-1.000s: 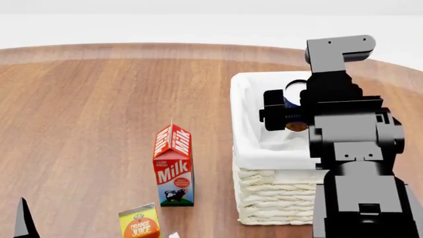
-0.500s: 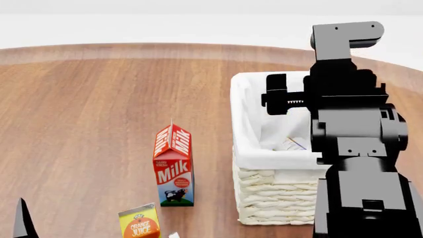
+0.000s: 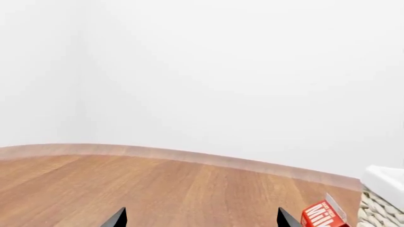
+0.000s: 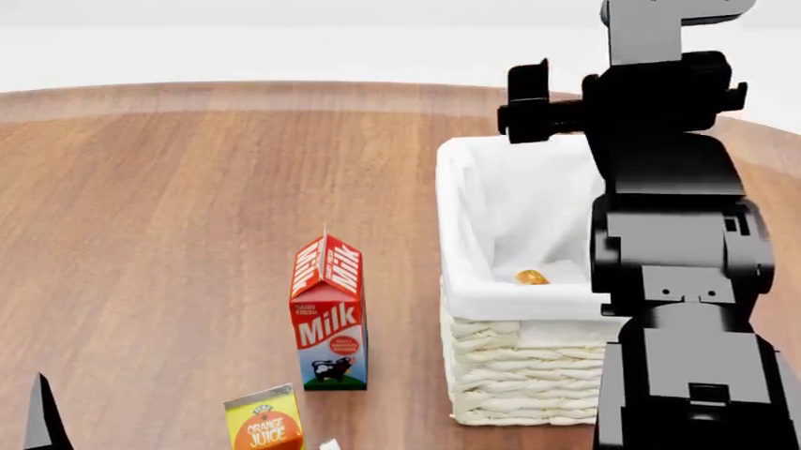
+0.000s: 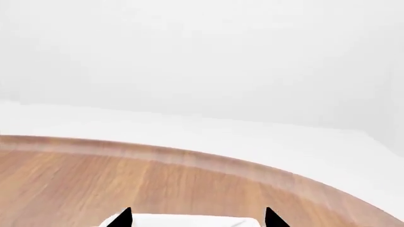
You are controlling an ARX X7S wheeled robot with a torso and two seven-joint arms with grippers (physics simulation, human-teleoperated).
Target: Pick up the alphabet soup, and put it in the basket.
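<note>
The basket (image 4: 448, 216), cream wicker with a white lining, stands at the right of the wooden table. Deep inside it, only a small yellow-orange patch of the alphabet soup (image 4: 532, 277) shows above the near wall; the rest is hidden. My right gripper (image 4: 541, 105) hangs high over the basket's far rim, open and holding nothing. In the right wrist view its fingertips (image 5: 124, 218) stand wide apart over the white rim of the basket (image 5: 189, 221). My left gripper (image 3: 202, 220) is open and empty, low at the table's near left.
A red milk carton (image 4: 329, 314) stands just left of the basket, with an orange juice carton (image 4: 265, 422) in front of it. The table's curved far edge (image 4: 250, 89) runs behind. The right arm hides the basket's right side.
The right gripper held the can inside the basket a second ago. It has let go and risen above the rim, and the can now lies low in the basket.
</note>
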